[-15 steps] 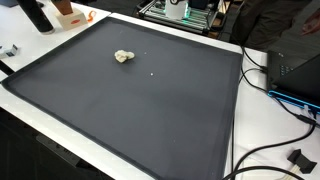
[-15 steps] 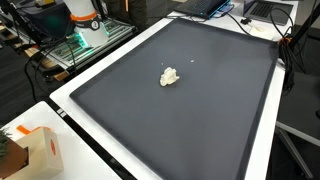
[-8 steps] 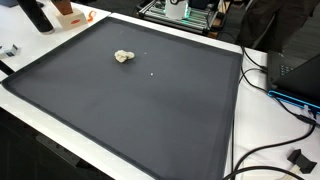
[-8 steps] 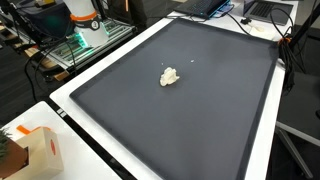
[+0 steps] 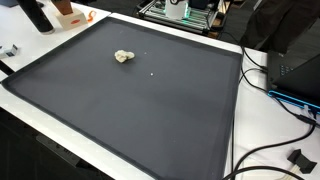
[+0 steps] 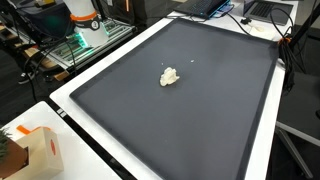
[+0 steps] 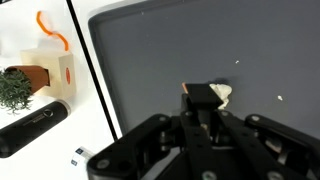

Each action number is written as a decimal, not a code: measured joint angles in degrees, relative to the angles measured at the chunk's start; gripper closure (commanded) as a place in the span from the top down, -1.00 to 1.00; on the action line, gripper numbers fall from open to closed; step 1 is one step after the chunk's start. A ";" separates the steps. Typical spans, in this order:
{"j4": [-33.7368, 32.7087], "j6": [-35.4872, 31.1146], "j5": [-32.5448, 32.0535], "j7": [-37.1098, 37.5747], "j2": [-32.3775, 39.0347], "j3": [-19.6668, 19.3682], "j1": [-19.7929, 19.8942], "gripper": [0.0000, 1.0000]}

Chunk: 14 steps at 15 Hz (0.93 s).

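Observation:
A small crumpled cream lump [image 5: 123,57] [image 6: 170,77] lies on a large dark grey mat [image 5: 150,115] [image 6: 205,115]. In the wrist view my gripper [image 7: 203,98] rises from the bottom edge, its two fingers nearly closed, with a thin orange-tipped thing held between them. It looks down on the mat [image 7: 150,60] from well above. The lump [image 7: 224,95] peeks out just right of the fingertips, partly hidden behind them. Only the base of the arm, not the gripper, shows in the exterior views.
A white and orange box [image 7: 50,68] [image 6: 40,150], a small green plant [image 7: 14,88] and a black cylinder [image 7: 30,125] stand on the white table beside the mat. Cables [image 5: 285,95] and a laptop [image 6: 215,8] lie past another edge. White specks [image 7: 279,98] dot the mat.

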<state>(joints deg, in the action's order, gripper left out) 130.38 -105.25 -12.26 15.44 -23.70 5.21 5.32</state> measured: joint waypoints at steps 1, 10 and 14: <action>-0.03 -0.88 0.48 -0.05 0.26 -0.43 -0.04 -0.94; 0.11 -18.84 15.73 -7.44 11.19 -6.70 -0.24 -0.94; -0.05 -22.33 28.40 -10.42 16.45 -8.49 -0.45 -0.94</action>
<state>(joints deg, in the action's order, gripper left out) 130.33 -127.58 16.15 5.02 -7.24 -3.28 4.87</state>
